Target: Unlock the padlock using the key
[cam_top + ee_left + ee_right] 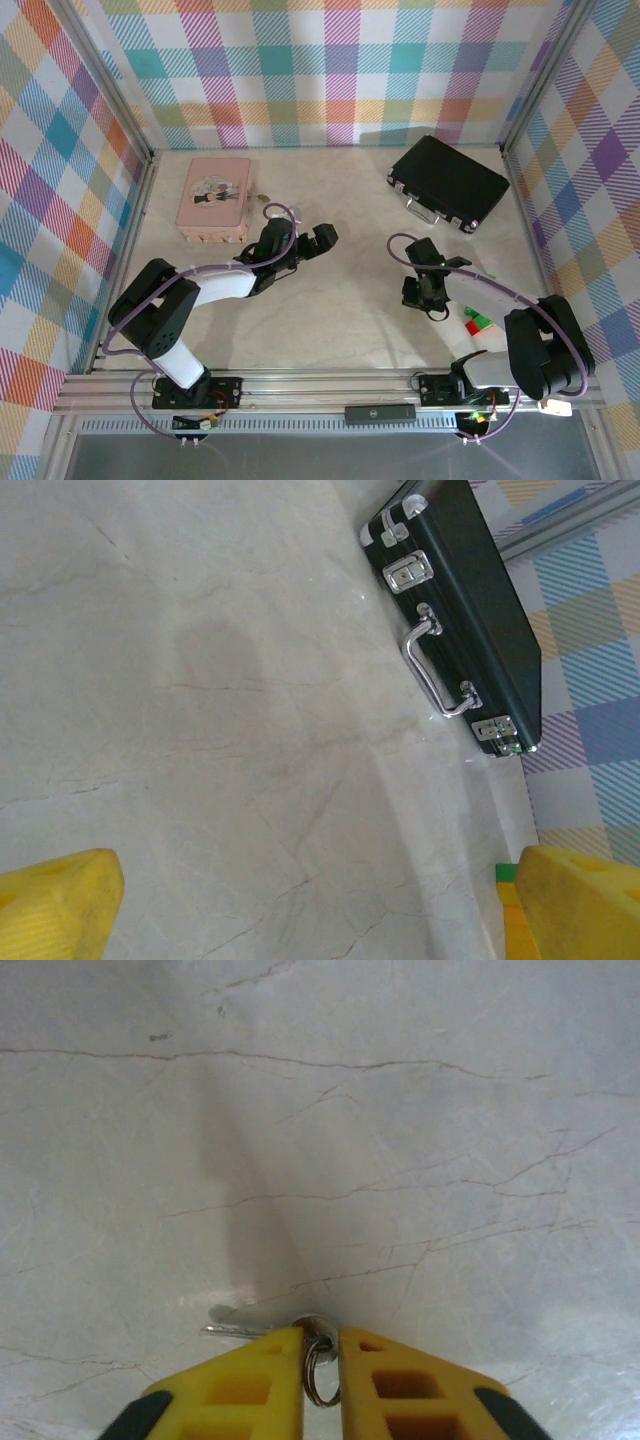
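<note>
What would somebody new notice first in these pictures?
The right end effector pinching the key by its ring, low against the marble table. Then the black case at the far right and the pink box at the far left, ringed by loud plaid walls.

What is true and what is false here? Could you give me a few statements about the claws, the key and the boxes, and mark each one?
1. The right claw pinches the key by its ring, between yellow fingers. True.
2. The left claw is clamped shut. False: it stands wide open, holding nothing.
3. The black case has a silver handle. True.
4. The pink box sits at the far right of the table. False: it sits far left; the black case is far right.
</note>
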Available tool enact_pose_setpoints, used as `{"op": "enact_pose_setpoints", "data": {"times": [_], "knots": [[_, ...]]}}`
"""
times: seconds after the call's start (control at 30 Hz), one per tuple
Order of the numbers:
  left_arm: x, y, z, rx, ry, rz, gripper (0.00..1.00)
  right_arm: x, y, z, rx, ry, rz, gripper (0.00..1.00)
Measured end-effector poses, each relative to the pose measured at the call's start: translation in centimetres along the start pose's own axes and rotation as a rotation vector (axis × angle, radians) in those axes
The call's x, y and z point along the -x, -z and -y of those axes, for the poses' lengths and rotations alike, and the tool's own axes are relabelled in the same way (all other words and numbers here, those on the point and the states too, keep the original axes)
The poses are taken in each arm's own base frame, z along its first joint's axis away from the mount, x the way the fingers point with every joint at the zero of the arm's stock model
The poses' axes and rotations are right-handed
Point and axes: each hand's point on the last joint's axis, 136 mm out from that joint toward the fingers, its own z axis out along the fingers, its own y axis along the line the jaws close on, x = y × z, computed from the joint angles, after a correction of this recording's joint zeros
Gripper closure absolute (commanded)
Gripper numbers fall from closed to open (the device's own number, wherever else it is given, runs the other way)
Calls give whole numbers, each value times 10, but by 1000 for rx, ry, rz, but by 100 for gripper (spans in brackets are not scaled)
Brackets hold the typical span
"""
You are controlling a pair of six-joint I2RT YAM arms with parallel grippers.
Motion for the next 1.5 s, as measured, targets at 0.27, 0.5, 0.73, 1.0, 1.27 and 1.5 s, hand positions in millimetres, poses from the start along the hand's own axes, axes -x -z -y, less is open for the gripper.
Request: {"op": "enact_pose_setpoints", "data": {"times": [0.27,0.5,0.73,1.0,1.27,1.5], "knots": [[-1,-1,-1,0,3,-3,0,0,3,0,4,-6,10,100],[-2,-9,6,-25,111,-25,7,30,39,-37,129,85,66,100],[-5,-19,29,-128,298,-20,12,80,95,-104,375,145,190,100],[-5,-19,89,-294,343,-4,18,90,110,-134,526,121,200,100],[-13,-20,96,-291,308,-8,36,98,113,-147,618,47,225,100],[-18,-19,98,-288,288,-11,40,95,107,-152,671,-13,203,100]]}}
